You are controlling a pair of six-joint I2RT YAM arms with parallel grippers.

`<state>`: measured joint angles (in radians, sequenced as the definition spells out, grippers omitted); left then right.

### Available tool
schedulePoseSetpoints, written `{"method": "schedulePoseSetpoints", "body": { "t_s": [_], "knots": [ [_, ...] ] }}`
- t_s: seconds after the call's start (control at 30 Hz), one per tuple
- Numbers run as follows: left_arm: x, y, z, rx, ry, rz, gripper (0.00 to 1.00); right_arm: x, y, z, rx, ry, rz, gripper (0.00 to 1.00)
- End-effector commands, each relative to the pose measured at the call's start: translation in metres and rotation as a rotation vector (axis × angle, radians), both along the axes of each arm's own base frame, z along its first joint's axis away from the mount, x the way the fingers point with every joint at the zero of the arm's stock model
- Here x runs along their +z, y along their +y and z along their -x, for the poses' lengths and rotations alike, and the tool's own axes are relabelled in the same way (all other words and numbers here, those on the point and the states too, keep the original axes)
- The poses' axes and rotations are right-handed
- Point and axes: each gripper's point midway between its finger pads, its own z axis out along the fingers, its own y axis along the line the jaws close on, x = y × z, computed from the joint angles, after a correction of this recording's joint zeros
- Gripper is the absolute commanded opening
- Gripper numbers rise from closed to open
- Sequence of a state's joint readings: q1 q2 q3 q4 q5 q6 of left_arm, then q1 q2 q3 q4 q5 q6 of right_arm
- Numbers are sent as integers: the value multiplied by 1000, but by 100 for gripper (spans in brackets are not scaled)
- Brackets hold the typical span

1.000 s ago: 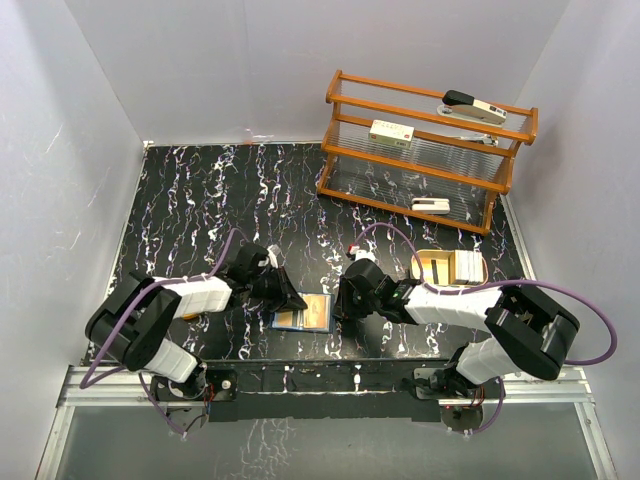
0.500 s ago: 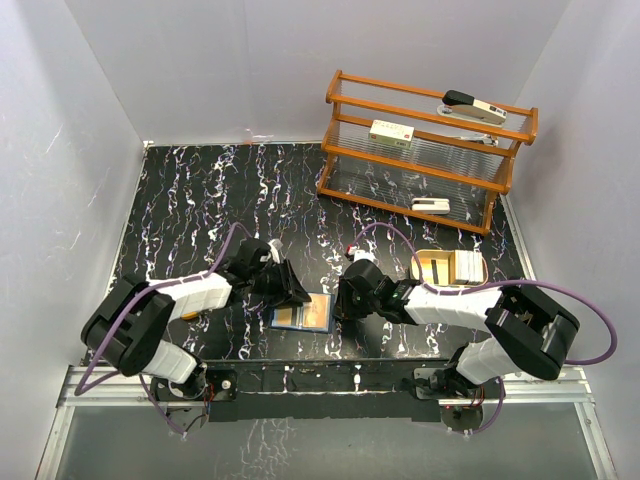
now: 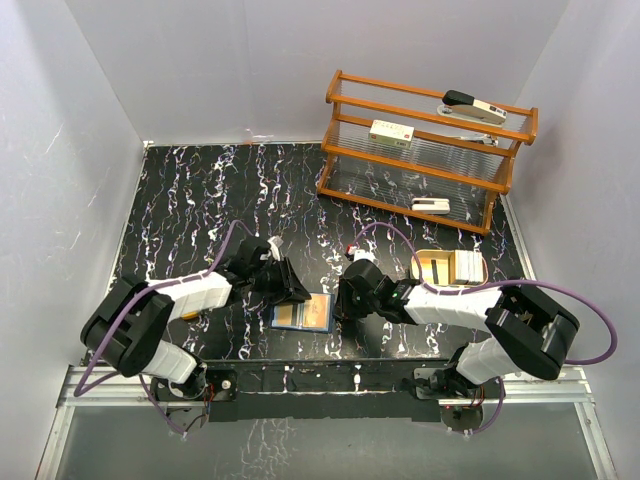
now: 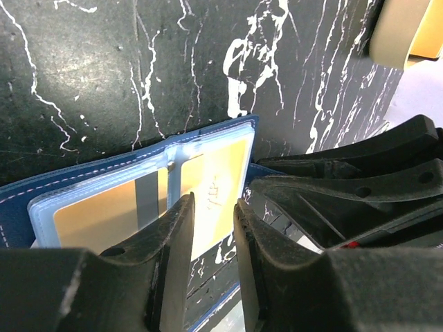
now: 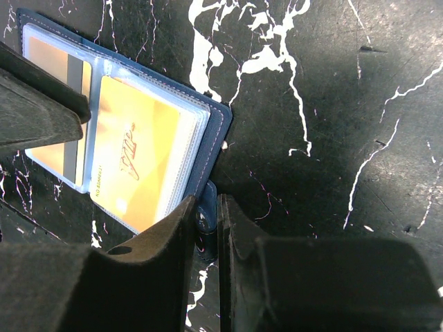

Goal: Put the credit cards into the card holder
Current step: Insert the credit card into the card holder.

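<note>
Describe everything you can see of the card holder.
The card holder lies open and flat on the black marbled table, navy outside, with clear sleeves over gold cards, one showing a dark stripe. The right gripper seems to pinch its snap tab; the left gripper hovers over the sleeves.

Pale walls (image 3: 200, 70) enclose a black marbled table (image 3: 200, 200); wooden rack (image 3: 425, 150), perhaps glass-shelved.

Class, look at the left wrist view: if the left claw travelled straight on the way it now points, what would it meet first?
The left claw aims at the open card holder; it would probably first touch the gold card sleeved inside, though depth is hard to judge.
</note>
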<state>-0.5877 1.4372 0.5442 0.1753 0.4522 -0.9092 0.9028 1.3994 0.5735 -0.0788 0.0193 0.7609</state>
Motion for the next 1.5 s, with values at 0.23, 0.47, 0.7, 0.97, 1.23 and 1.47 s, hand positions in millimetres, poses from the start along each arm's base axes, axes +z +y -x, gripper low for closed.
{"method": "schedulePoseSetpoints", "body": {
  "t_s": [0.23, 0.47, 0.7, 0.97, 1.23, 1.47],
  "knots": [
    [-2, -7, 4, -24, 15, 35, 25, 11, 9, -8, -2, -34, -32, 15],
    [3, -13, 2, -34, 13, 67, 17, 11, 9, -8, 0, -33, -31, 15],
    [20, 6, -10, -25, -67, -95, 0, 13, 6, -7, 0, -40, -26, 15],
    [17, 24, -9, -25, -91, -209, 0, 16, 6, -9, -22, -39, -31, 14],
    [-4, 17, -1, -60, -28, -208, 0, 18, 4, -11, -32, -50, -28, 14],
    [-16, 9, 7, -76, 3, -185, 0, 17, 5, -10, -27, -44, -31, 15]
  ]
}}
